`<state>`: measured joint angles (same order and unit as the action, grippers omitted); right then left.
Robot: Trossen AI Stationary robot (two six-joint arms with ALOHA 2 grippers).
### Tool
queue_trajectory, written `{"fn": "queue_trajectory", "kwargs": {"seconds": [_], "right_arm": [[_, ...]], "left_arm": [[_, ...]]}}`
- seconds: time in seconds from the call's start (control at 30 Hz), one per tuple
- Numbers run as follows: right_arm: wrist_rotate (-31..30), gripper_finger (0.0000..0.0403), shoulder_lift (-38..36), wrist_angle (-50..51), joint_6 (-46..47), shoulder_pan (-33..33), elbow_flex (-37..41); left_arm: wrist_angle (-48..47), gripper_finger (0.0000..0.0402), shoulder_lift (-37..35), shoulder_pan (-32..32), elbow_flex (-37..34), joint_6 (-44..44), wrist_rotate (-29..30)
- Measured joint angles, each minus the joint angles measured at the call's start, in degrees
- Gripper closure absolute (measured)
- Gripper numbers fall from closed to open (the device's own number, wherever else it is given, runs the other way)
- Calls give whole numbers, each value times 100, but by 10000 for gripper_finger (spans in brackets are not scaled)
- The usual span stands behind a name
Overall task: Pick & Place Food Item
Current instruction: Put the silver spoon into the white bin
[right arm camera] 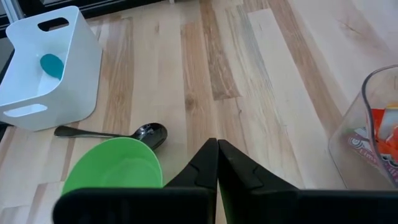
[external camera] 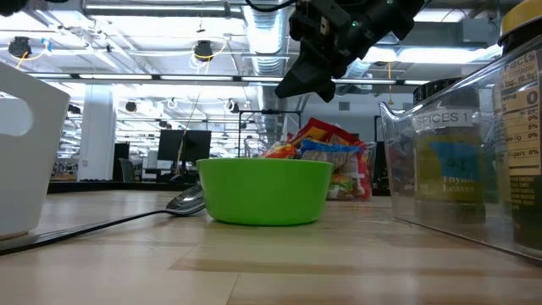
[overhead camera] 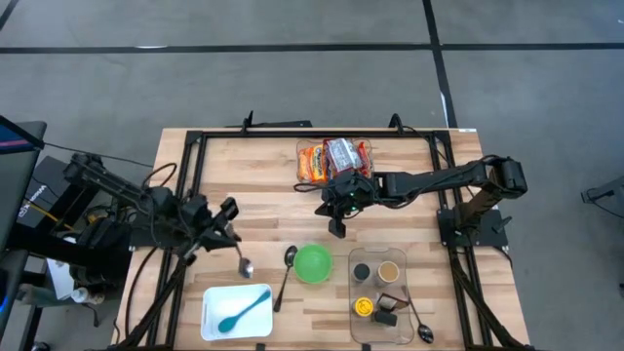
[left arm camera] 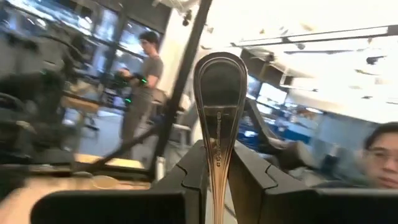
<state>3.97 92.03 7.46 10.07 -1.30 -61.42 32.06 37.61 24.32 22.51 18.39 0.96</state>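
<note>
1. The right gripper (overhead camera: 336, 230) is hovering above the table with its jaws pressed together and holding nothing.
2. The snack packets (overhead camera: 334, 158) are lying at the far edge of the table, just behind that gripper; their long axis is running left to right.
3. The green bowl (overhead camera: 313, 263) is sitting near the gripper on its front side.
4. The left gripper (left arm camera: 219, 171) is clamping a spoon (left arm camera: 219, 118) by its handle, well apart from the packets.
5. The right arm is nearer, so it probably has to open and reach back.

Wooden table (overhead camera: 263, 171) bears bowl (overhead camera: 313, 263), bin (overhead camera: 216, 322), snacks (overhead camera: 334, 159).
</note>
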Motion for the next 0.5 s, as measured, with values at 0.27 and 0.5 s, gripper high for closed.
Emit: {"fn": "queue_trajectory", "kwargs": {"seconds": [0.27,0.5], "right_arm": [[2,399,0,-15,-4,3,-1],[0,399,2,-15,-85,2,-1]], "left_arm": [[-1662,363,271,389,620,1036,-158],[-2536,363,907,879,901,2317,-310]]}}
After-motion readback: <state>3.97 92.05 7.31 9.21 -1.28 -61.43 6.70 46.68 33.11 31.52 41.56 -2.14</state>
